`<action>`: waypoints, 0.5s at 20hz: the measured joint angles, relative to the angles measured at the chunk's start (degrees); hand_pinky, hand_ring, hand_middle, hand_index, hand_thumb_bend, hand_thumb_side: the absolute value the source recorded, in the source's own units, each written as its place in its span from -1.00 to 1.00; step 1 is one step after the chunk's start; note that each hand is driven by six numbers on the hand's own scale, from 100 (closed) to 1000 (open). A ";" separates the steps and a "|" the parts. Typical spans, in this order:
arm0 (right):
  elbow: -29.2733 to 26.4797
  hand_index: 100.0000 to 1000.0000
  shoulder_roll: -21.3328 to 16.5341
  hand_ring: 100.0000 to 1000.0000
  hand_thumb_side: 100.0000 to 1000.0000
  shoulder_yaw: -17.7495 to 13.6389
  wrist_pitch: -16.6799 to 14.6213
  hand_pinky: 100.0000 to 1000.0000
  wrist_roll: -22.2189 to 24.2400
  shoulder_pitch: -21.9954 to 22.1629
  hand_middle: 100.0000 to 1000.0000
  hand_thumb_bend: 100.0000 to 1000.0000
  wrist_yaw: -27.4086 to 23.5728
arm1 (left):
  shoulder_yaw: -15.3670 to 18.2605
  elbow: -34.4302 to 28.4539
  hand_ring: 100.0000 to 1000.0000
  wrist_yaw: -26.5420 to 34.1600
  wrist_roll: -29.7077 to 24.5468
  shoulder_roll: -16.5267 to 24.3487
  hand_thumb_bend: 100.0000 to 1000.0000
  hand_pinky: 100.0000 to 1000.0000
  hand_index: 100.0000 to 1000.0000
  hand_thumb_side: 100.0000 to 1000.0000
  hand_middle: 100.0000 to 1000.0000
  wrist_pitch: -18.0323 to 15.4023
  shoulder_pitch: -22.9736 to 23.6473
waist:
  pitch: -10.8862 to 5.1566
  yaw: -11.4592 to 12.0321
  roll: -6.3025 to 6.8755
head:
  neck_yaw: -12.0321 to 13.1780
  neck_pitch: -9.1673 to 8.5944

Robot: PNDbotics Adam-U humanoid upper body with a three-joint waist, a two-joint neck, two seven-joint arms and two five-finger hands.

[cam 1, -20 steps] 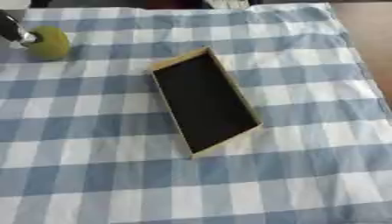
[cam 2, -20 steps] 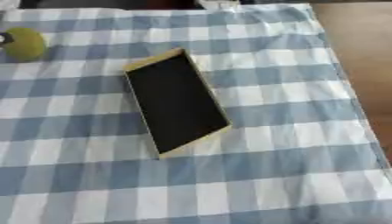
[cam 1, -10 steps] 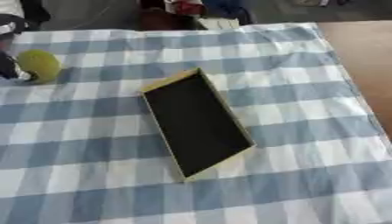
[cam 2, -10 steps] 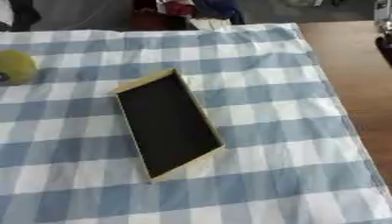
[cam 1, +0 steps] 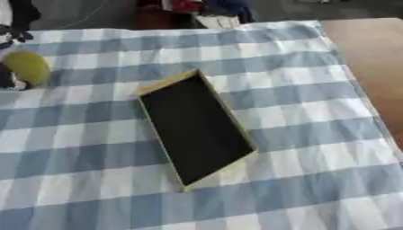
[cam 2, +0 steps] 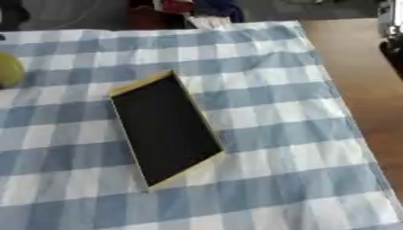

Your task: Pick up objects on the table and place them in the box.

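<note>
At the left edge of the frame, about a quarter of the way down, one yellow-green ball (cam 1: 28,67) sits on the blue-and-white checked tablecloth (cam 1: 315,134), and the robot's left hand (cam 1: 9,78) is right up against it: dark finger parts show just above and below the ball's left side, which suggests the hand is closing round it to lift it, though most of the hand is cut off and I cannot tell whether its fingers are curled or straight. Near the middle of the frame lies one shallow box (cam 1: 197,128), its inside black, its rim pale yellow, set askew so that its long side runs from upper left to lower right; its open top faces up, ready to take whatever is dropped in. Ball and box are well apart, so the ball has yet to be carried right and down toward the middle of the frame. I count one ball, one box, and nothing inside the box. Bare wooden tabletop (cam 2: 354,81) shows along the right side. A dark shape at the right eye view's upper right edge is too cropped to name.
</note>
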 measured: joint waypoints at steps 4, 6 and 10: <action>0.00 0.35 0.02 0.40 0.34 0.16 0.05 0.59 -0.01 -0.30 0.36 -1.00 0.00 | 0.46 0.68 0.77 -2.08 1.01 -0.23 -0.08 0.84 0.92 -1.00 0.77 0.91 -0.13 | 0.71 -0.15 0.02 | 0.95 -0.02; 0.00 0.34 0.03 0.40 0.34 0.32 0.06 0.59 0.00 -0.51 0.35 -1.00 0.00 | 0.62 1.08 0.77 -3.64 1.81 -0.25 -0.06 0.84 0.92 -1.00 0.78 1.55 -0.18 | 1.04 -0.37 0.02 | 1.49 -0.06; 0.00 0.34 0.05 0.40 0.35 0.33 0.06 0.59 0.00 -0.52 0.34 -1.00 0.00 | 0.69 1.75 0.75 -6.54 2.80 -0.29 0.00 0.82 0.91 -1.00 0.77 2.10 -0.41 | 1.19 -0.48 0.03 | 2.11 -0.33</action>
